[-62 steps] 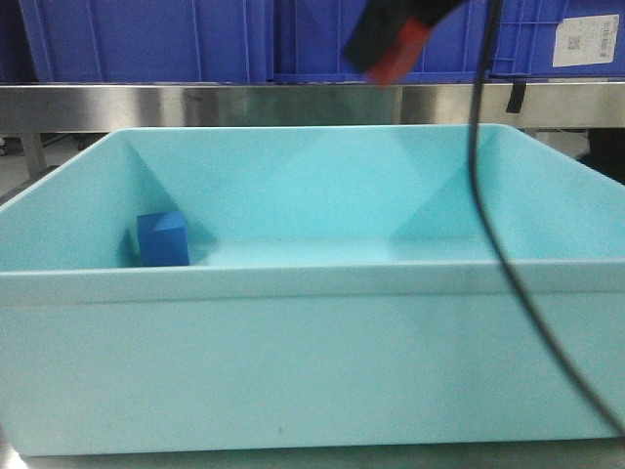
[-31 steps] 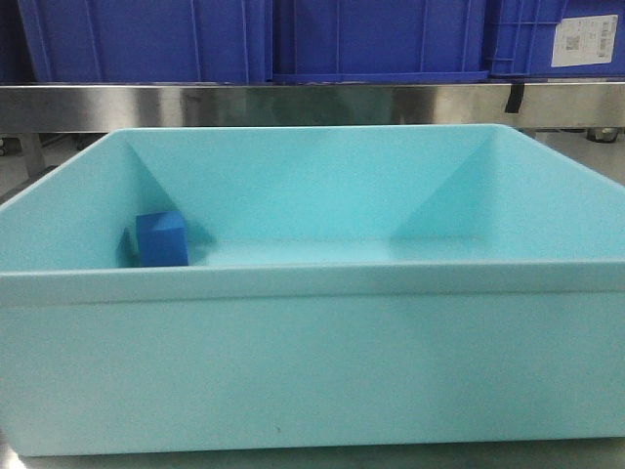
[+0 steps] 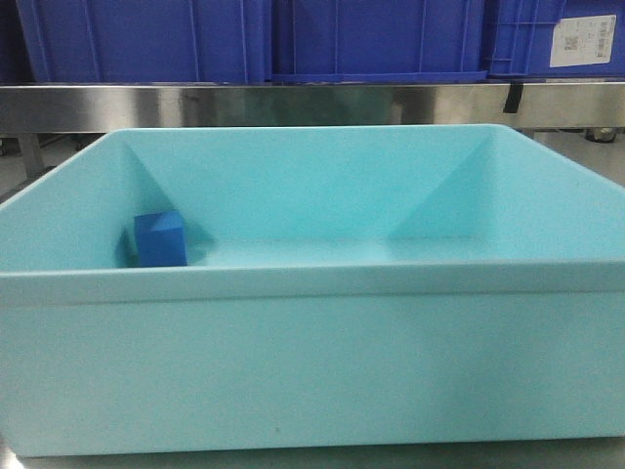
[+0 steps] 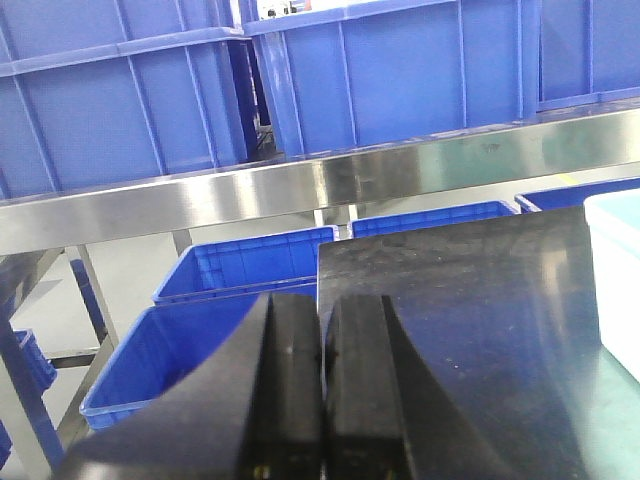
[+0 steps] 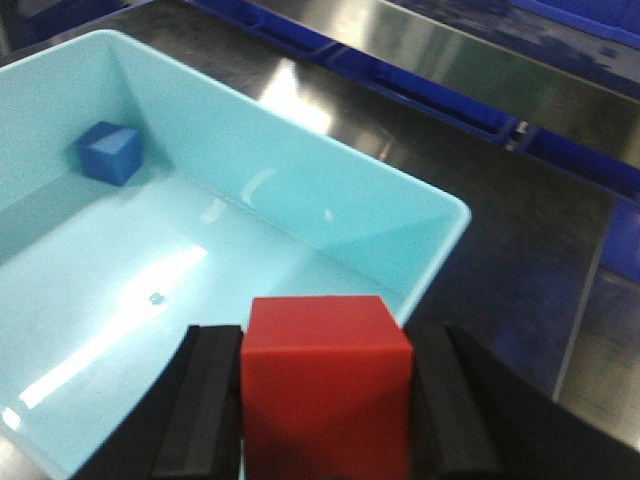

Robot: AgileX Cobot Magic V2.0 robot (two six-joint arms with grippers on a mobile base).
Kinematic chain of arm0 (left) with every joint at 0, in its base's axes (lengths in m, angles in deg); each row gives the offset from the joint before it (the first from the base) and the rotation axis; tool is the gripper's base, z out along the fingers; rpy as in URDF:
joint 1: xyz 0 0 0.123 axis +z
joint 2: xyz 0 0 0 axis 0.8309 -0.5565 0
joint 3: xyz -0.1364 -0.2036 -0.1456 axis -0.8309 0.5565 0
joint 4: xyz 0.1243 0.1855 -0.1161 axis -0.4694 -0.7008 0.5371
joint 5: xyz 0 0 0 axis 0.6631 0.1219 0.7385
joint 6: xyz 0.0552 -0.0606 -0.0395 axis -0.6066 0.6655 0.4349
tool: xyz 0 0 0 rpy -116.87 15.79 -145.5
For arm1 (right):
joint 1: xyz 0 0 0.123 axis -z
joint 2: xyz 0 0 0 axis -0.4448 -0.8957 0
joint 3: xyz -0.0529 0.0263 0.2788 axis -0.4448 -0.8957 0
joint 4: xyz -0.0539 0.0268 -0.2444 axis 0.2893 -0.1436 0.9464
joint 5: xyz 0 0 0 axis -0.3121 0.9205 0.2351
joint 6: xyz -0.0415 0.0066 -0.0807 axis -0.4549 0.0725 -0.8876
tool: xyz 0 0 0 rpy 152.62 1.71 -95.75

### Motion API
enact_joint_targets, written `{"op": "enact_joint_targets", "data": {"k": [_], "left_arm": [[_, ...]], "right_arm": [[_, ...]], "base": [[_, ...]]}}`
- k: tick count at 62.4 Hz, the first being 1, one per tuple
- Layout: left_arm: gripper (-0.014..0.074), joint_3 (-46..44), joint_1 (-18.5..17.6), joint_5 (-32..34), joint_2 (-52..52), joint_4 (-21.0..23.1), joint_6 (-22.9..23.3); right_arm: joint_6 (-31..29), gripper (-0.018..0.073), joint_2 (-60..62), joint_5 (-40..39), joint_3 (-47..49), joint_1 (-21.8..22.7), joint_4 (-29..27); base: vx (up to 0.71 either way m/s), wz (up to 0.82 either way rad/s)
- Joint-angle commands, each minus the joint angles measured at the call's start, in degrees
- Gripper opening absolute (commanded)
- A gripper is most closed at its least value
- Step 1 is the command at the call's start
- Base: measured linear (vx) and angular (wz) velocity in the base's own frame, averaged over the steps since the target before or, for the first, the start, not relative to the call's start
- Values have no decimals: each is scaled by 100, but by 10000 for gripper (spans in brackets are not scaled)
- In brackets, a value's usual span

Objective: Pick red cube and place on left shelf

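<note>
The right gripper (image 5: 328, 400) holds the red cube (image 5: 325, 370) clamped between its two black fingers (image 5: 205, 400), one pressed to each side face. The cube's lower part and the fingertips are cut off by the bottom edge of the right wrist view, so how deep the grip goes cannot be told. The cube is held clear of the pale teal bin (image 5: 440, 200), hiding part of it near one corner in that view; its height above the floor of the bin cannot be judged.

A blue cube (image 5: 110, 152) sits on the bin floor in the far corner, close against the walls. In the front view the same blue cube (image 3: 161, 239) shows partly behind the bin's near wall (image 3: 312, 362), its base hidden.

The left gripper (image 4: 322, 390) is closed, its dark fingers (image 4: 290, 380) meeting along a thin seam with nothing between them. It is over the dark tabletop (image 4: 480, 330), and only a sliver of the bin shows at the right edge of that view. Beyond runs a steel shelf (image 4: 300, 190) with blue crates (image 4: 400, 70) on top and more below.
</note>
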Motion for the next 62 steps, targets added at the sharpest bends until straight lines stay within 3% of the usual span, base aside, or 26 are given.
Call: {"op": "enact_joint_targets", "data": {"k": [1,18,62], "left_arm": [[106,126,-7,516,15,27,-3],[106,126,-7,516,15,27,-3],[106,126,-7,516,15,27,-3]], "right_arm": [[0,59,225,-552,31,355,-202],[0,59,609,-490,-121,820,-248],[0,59,609,-368,-121,821,-248]], "base": [[0,0],[0,0],[0,0]]}}
